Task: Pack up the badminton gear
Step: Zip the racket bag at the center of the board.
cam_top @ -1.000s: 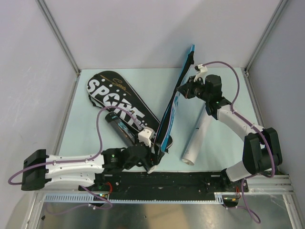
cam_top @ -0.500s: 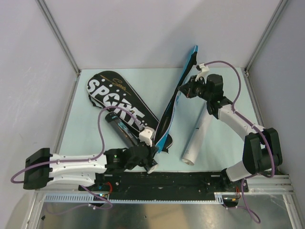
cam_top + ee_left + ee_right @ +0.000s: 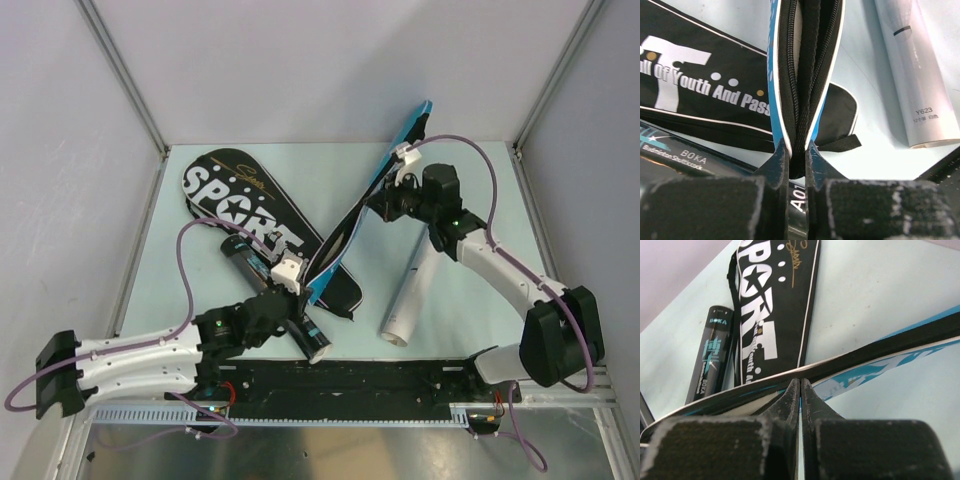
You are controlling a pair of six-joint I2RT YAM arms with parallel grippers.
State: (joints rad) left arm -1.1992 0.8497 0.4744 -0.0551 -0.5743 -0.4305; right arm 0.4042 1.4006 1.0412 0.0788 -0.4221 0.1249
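A blue racket cover [image 3: 350,228] stands on edge across the table's middle, held by both grippers. My left gripper [image 3: 304,290] is shut on its lower end. In the left wrist view its jaws [image 3: 796,151] pinch the black zipper edge of that blue cover [image 3: 774,75]. My right gripper [image 3: 384,196] is shut on the cover's upper part, and the right wrist view shows its jaws [image 3: 800,384] closed on the blue cover's [image 3: 890,365] rim. A black "SPORT" cover [image 3: 240,205] lies flat at the back left. A black tube [image 3: 268,290] and a white tube [image 3: 415,290] lie on the table.
The light table [image 3: 470,170] has grey walls on three sides. A black rail [image 3: 380,378] runs along the near edge between the arm bases. The black tube [image 3: 670,155] lies right under my left wrist, and the white tube [image 3: 920,90] lies to its right.
My left gripper has closed on the blue cover's lower end and swung left over the black tube. The cover's lower end moved left with it. The right gripper shifted slightly left, still gripping.
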